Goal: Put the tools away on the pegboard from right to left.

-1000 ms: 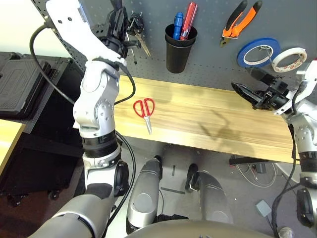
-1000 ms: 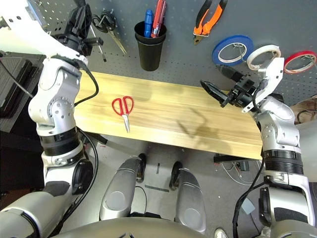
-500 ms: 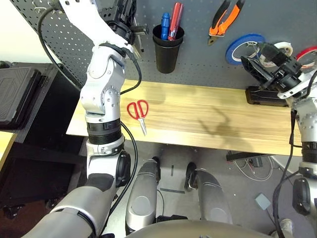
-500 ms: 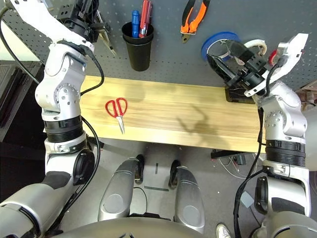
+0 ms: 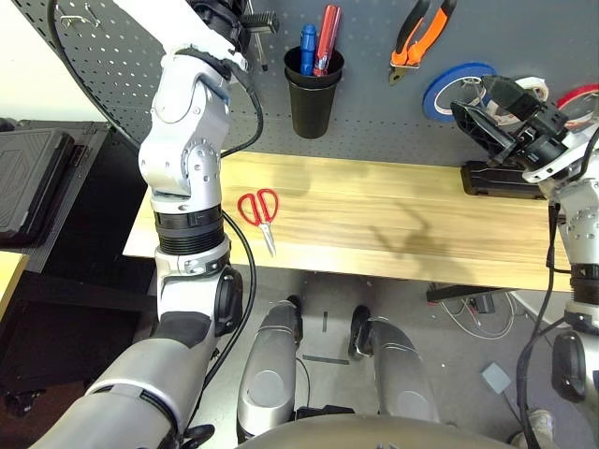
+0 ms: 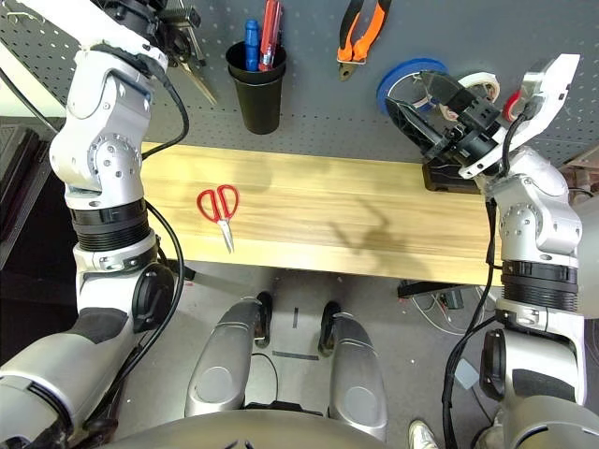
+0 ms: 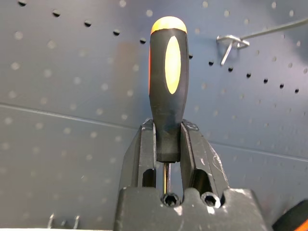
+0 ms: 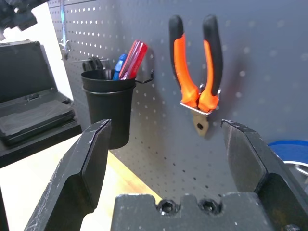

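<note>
Orange and black, the screwdriver (image 7: 168, 82) is sitting tight between the fingers of my left gripper (image 7: 169, 144), handle pointing up. I am holding it high up, near the black cup (image 5: 313, 89). My right gripper (image 8: 168, 159) is staying wide apart, holding nothing, near the whitish tape roll (image 6: 487, 89) that is hanging on the board. The pliers (image 8: 196, 72) are hanging up too. I think the screwdriver step is now. Next I am needing to drop it in its place. Then the red-handled scissors (image 5: 260, 211), lying on the wooden table (image 5: 393, 220), are waiting.
</note>
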Controlling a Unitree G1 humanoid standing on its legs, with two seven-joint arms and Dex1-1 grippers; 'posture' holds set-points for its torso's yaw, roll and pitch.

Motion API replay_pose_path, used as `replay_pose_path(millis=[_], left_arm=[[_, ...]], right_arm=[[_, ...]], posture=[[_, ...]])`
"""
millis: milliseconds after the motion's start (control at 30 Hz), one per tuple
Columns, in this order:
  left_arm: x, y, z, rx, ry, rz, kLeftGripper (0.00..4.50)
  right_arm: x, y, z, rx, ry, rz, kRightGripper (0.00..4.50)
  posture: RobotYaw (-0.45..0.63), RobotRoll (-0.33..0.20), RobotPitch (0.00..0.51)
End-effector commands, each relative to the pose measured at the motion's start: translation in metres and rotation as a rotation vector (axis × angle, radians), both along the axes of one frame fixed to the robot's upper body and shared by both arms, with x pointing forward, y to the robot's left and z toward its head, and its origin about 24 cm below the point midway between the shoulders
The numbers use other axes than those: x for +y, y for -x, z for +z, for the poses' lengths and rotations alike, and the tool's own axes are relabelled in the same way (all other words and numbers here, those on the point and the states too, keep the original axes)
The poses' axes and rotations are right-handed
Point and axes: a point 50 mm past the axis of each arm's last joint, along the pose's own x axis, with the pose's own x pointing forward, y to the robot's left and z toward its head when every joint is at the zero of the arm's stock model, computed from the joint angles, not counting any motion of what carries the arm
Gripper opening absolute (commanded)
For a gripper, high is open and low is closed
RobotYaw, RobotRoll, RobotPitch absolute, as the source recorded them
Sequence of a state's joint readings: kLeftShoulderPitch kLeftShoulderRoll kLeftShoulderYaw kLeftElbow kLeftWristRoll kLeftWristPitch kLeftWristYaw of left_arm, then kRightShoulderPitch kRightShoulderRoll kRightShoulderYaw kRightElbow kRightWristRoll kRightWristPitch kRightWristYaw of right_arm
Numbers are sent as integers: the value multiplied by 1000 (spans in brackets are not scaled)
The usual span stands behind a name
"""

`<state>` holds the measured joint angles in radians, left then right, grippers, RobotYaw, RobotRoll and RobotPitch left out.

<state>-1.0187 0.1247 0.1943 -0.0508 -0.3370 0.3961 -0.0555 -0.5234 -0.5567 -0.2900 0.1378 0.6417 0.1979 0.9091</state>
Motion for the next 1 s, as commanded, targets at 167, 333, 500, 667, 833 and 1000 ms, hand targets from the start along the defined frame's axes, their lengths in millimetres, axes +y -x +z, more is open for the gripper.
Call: replay_pose_path(millis=[167,333,500,667,833,1000], left_arm=[[-25,-10,14,-48,26,-61,523],[-38,-21,10,-45,-6,-64,523],[-40,-31,-5,-11,-68,-37,523],[-46,-36,-26,28,-128,-31,523],[-51,-39,-41,55,-182,-17,523],[-56,-37,-45,65,-189,-27,1045]], right_arm=[[10,1,-2,-5,30,31,4500],[14,1,-3,-12,34,31,4500],[12,1,-4,-16,42,12,4500],[11,0,-6,-18,47,0,4500],[12,-3,-7,-22,50,-9,4500],[11,-4,-9,-26,56,-14,4500]], posture=[[130,0,185],[115,0,185],[107,0,189],[104,0,191],[103,0,192],[105,0,192]])
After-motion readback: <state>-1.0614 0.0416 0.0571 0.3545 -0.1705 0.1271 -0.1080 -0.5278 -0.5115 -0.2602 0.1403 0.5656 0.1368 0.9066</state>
